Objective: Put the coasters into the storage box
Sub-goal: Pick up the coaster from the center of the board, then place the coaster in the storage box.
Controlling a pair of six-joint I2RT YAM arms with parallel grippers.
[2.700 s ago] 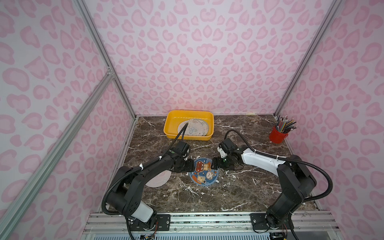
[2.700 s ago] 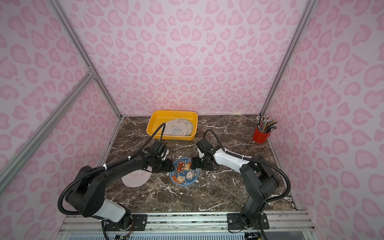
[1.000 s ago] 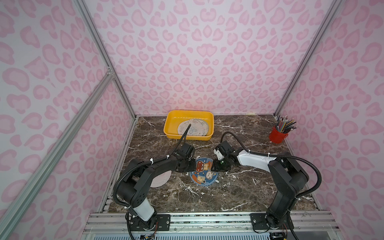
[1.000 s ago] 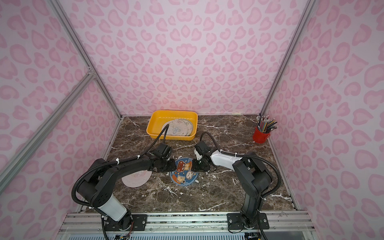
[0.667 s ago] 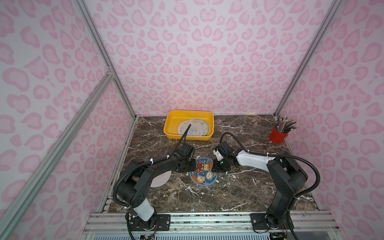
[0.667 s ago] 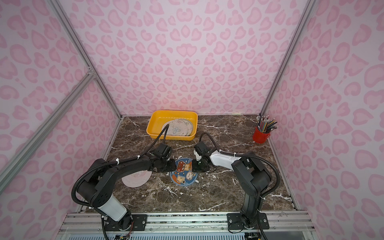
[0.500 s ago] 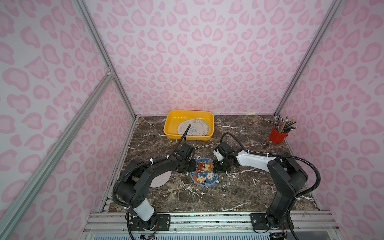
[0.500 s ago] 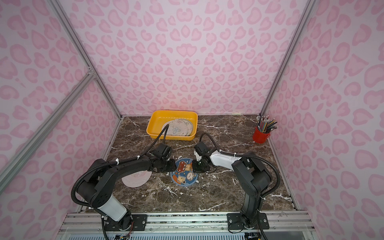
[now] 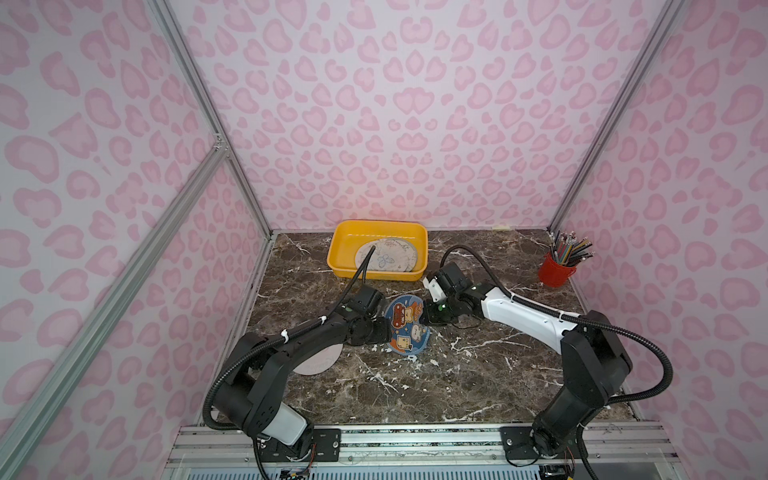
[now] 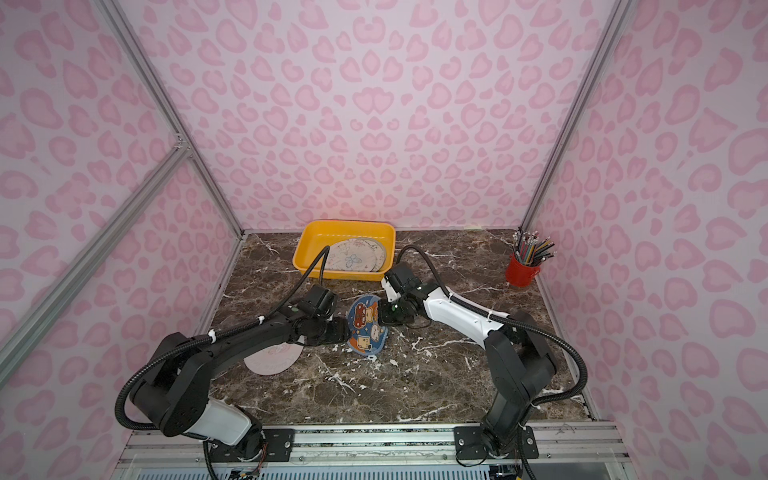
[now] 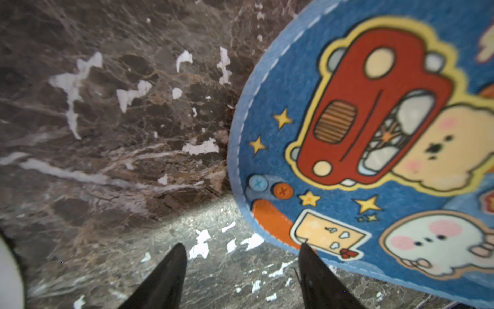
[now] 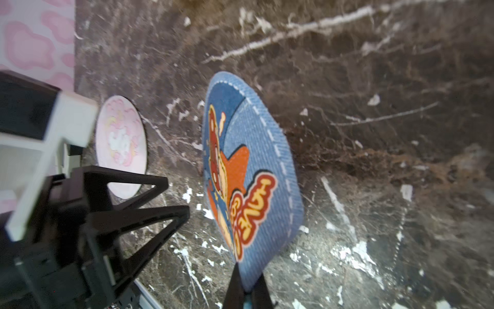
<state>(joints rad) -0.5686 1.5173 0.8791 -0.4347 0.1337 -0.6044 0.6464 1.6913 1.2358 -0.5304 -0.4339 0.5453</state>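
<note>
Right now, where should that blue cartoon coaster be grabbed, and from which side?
By its thin rim, from the right arm's side. The blue coaster is a flat disc tipped up on edge, leaving that rim free to pinch; the right hand is shut on it there, the left hand open beside the opposite edge.

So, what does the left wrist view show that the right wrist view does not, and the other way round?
Only the left wrist view shows the print of the blue coaster face-on: a red car, stars, cartoon animals. Only the right wrist view shows the right gripper pinching that coaster's edge, with the coaster tilted and seen almost edge-on, the pink coaster lying flat, and a piece of pink wall. Both show the blue coaster, the marble table and the left gripper, open.
</note>
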